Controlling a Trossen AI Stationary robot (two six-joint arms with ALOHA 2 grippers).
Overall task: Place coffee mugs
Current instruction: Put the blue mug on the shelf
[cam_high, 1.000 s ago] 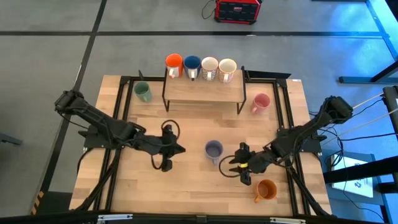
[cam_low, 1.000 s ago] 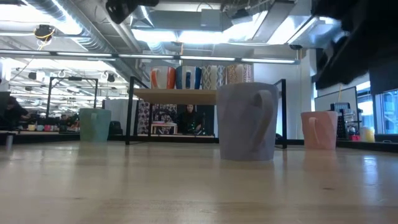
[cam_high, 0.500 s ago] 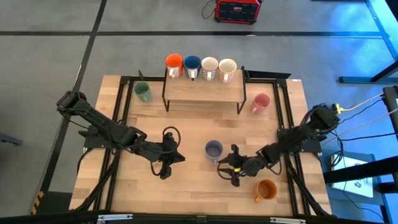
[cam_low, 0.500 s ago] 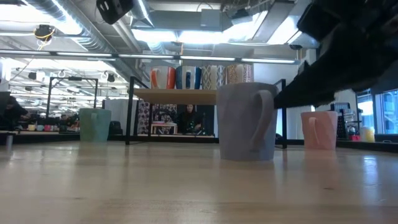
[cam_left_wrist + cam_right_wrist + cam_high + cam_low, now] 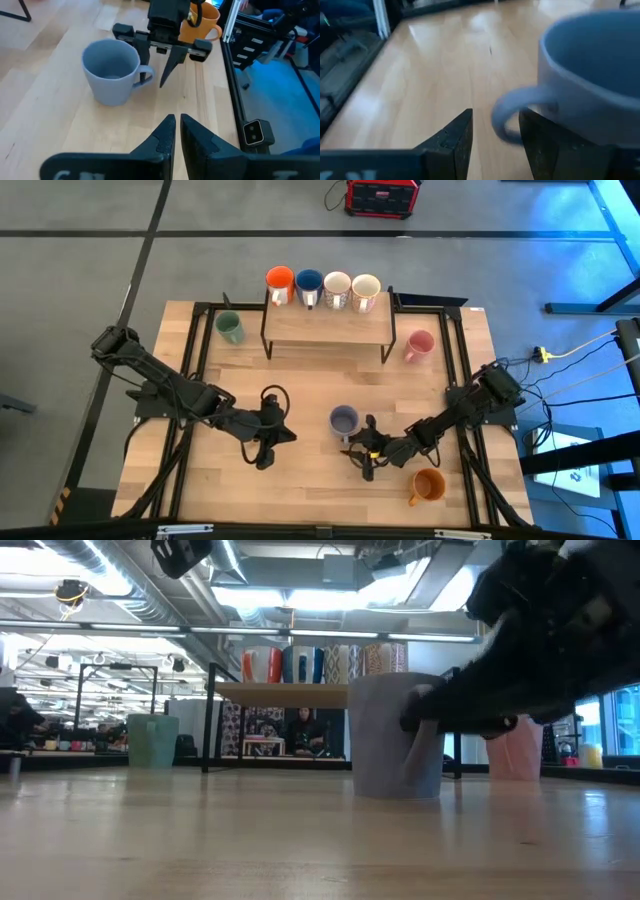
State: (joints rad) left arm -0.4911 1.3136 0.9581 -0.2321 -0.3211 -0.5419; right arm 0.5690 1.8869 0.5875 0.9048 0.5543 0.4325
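lavender mug (image 5: pixel 343 420) upright on desk (image 5: pixel 300 480), near middle. right claw (image 5: pixel 364 454) low beside it, fingers apart, one on each side of mug handle (image 5: pixel 507 115), not squeezing, holding nothing. left claw (image 5: pixel 264 446) closed and empty, well apart from mug. four mugs in row on shelf (image 5: pixel 325 327): orange-red (image 5: pixel 278 279), dark blue (image 5: pixel 308 282), two white (image 5: pixel 351 286). sage green mug (image 5: pixel 230 328), pink mug (image 5: pixel 419 344), amber mug (image 5: pixel 428 485) stand on desk.

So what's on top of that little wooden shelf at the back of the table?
Four mugs stand in a row on the shelf: orange-red mug, dark blue mug and two white mugs. The shelf top hides whatever lies directly beneath it from above.
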